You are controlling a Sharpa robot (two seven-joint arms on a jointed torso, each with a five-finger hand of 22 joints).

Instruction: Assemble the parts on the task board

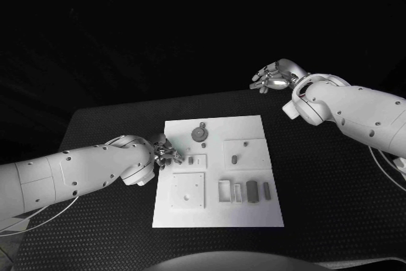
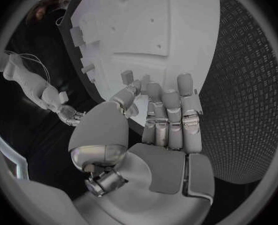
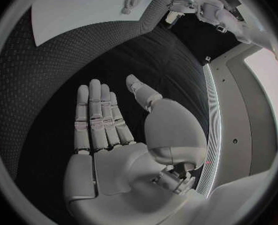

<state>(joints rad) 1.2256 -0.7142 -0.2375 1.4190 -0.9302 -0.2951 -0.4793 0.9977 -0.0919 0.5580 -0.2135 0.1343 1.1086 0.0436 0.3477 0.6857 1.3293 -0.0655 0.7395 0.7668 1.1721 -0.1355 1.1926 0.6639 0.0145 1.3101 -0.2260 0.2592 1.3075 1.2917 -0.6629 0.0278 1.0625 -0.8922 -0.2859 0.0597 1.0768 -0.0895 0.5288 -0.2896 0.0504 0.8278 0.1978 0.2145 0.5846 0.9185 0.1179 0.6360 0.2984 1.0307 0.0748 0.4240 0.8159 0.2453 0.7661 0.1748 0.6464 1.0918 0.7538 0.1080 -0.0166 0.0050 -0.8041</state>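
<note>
The white task board [image 1: 254, 127] lies mid-table, also seen from the wrists [image 2: 176, 15] [image 3: 76, 10]. On it are a round grey part [image 1: 200, 133] [image 3: 131, 2], a small grey piece [image 1: 193, 161], a slotted piece [image 1: 233, 159] and two grey parts [image 1: 253, 192] near the front. My left hand [image 1: 168, 153] [image 2: 166, 115] rests at the board's left edge, fingers curled over it, most likely holding a small piece. My right hand [image 1: 272, 76] [image 3: 108, 130] hovers far back right, off the board, part open, holding nothing.
A square white plate [image 1: 188, 190] sits in the board's front left. Black dimpled table [image 1: 330, 189] surrounds the board on all sides. My right forearm [image 1: 364, 115] hangs above the table's right side; thin cables [image 1: 385, 162] trail under it.
</note>
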